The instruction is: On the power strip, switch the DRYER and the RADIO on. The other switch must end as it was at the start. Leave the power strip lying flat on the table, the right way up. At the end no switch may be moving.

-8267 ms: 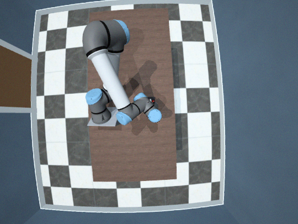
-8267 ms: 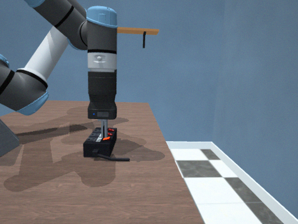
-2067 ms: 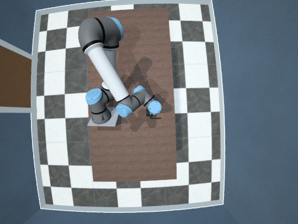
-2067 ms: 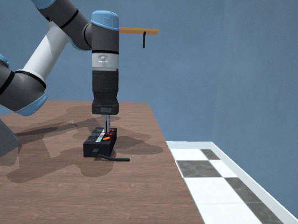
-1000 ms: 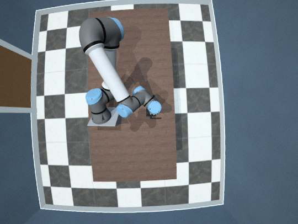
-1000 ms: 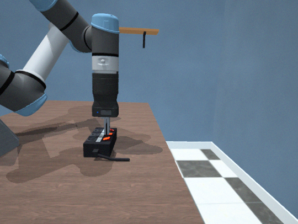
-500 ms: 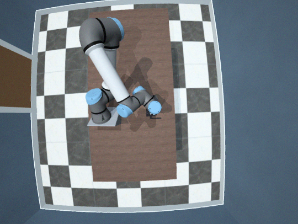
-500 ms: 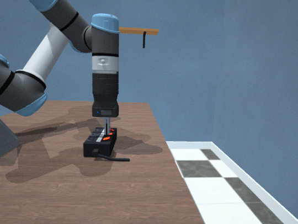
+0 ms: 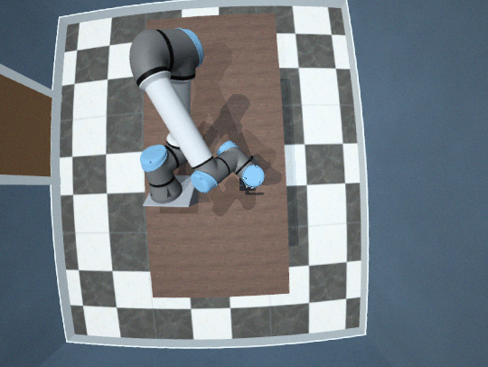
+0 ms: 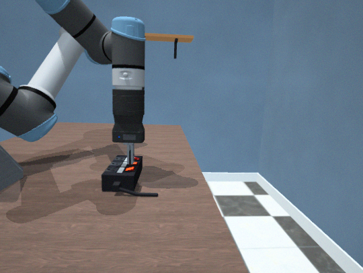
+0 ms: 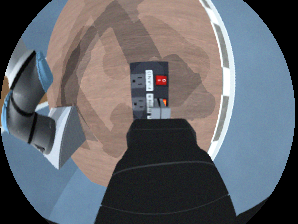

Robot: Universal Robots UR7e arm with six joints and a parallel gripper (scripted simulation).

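Gripper (image 10: pixel 130 154), fingers pressed together and holding nothing, pokes down on the strip (image 10: pixel 121 175) near the bench's right edge; 2 rockers appear lit, likely nearly done.

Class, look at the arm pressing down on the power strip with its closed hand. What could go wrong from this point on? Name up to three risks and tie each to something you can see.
1. The shut hand stands upright over the switch row of the power strip; the red rockers lie close together, so it might nudge the wrong one.
2. Pushing off-centre could tilt or slide the strip on the table.
3. The cable stub may catch if the strip shifts.
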